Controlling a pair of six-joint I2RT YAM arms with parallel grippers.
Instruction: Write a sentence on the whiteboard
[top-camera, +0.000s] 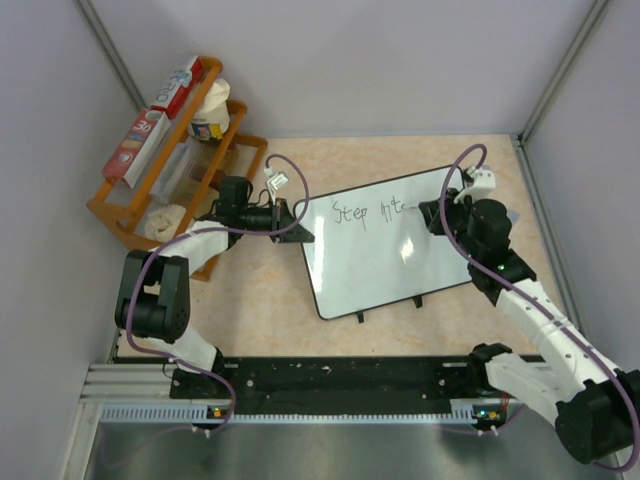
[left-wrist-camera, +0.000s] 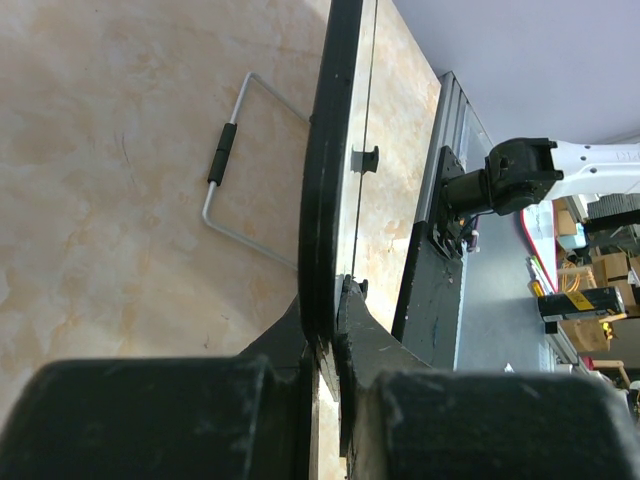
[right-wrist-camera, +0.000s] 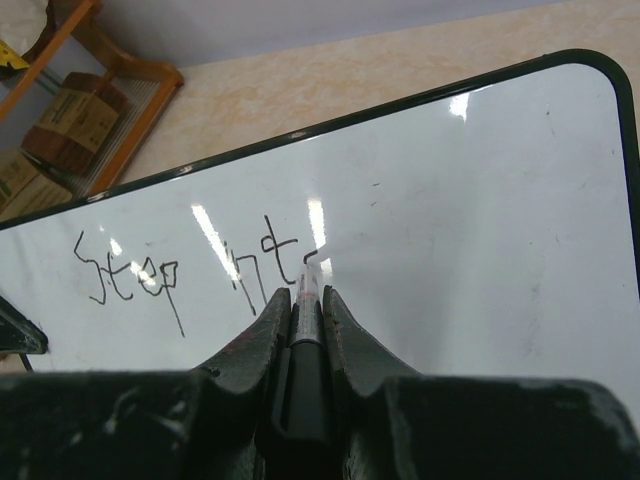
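Beige marbled table (top-camera: 260, 300), enclosed by plain pale walls (top-camera: 380, 60) on three sides, with a black base rail (top-camera: 330, 378) along the near edge where both arms are mounted. The whiteboard (top-camera: 400, 265) sits right of centre on the table, skewed to its edges, between the two grippers. It is glossy white with a thin black rim, rounded corners and small black clips (top-camera: 360, 316) on its near edge. Ceiling lights glare on its face in the right wrist view (right-wrist-camera: 500, 200). A wire stand (left-wrist-camera: 235, 180) with a black sleeve shows on the table beside the board in the left wrist view. The board does not lie flat on the table. An orange wooden rack (top-camera: 103, 208) stands at the far left against the wall. It holds flat red-and-white boxes (top-camera: 160, 115) leaning on top, a white jar (top-camera: 212, 115) beside them and a pale bundle (top-camera: 165, 218) lower down. The left gripper (left-wrist-camera: 335, 330) is clamped on the board's left rim, one jaw on each face. The right gripper (right-wrist-camera: 305, 300) has its jaws closed on a marker (right-wrist-camera: 307, 320), whose tip touches the board. The sentence (right-wrist-camera: 200, 275) is incomplete – one line of thin dark handwriting near the far edge, reading "Step int", then a short curved stroke at the pen tip.
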